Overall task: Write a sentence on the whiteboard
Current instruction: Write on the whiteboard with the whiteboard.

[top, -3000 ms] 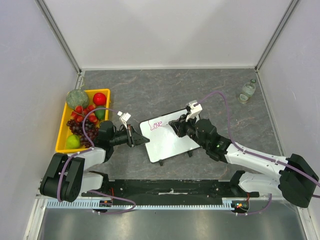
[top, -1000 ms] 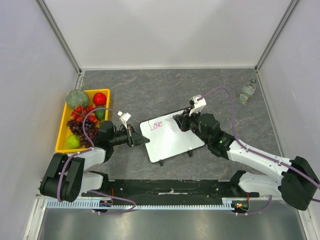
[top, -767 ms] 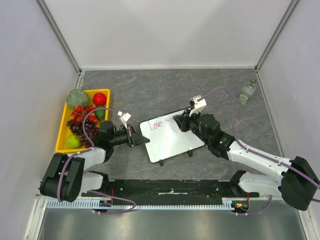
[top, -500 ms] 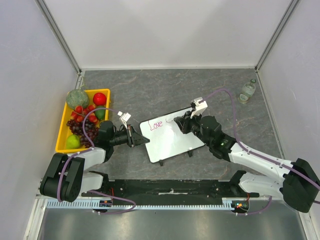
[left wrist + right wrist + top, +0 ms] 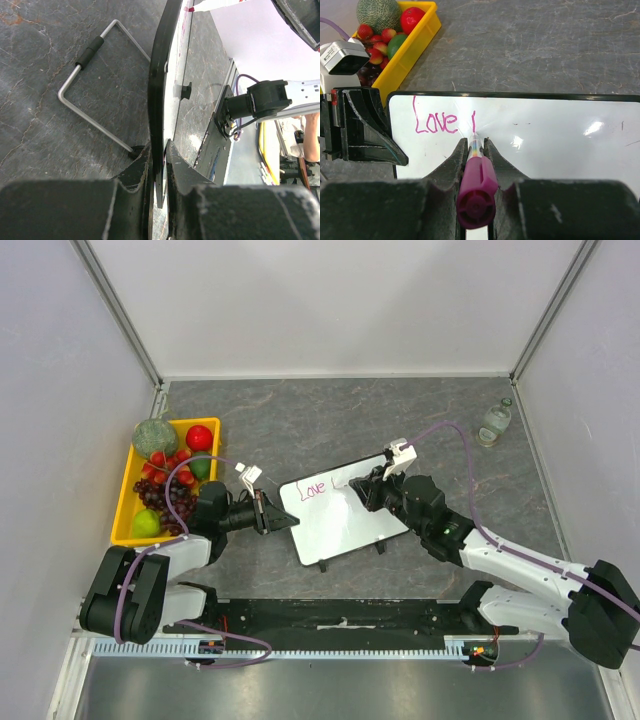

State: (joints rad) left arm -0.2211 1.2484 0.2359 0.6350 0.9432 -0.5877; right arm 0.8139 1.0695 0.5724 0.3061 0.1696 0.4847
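Observation:
The whiteboard point(image 5: 345, 515) lies tilted on its feet in the middle of the table; it fills the right wrist view point(image 5: 560, 135) and shows edge-on in the left wrist view point(image 5: 159, 85). The sentence point(image 5: 436, 122) reads "Love" in pink, followed by one short upright stroke. My left gripper point(image 5: 283, 519) is shut on the board's left edge, seen in the left wrist view point(image 5: 159, 165). My right gripper point(image 5: 366, 487) is shut on a magenta pen point(image 5: 476, 185), its tip down at the foot of the fresh stroke.
A yellow tray point(image 5: 128, 502) of fruit stands at the left, beside my left arm. A small glass bottle point(image 5: 495, 422) stands at the far right. The board's wire stand point(image 5: 95, 90) rests on the grey table.
My right gripper has moved the pen to the right of "Love" and drawn a short upright stroke. The left gripper and the board have not moved.

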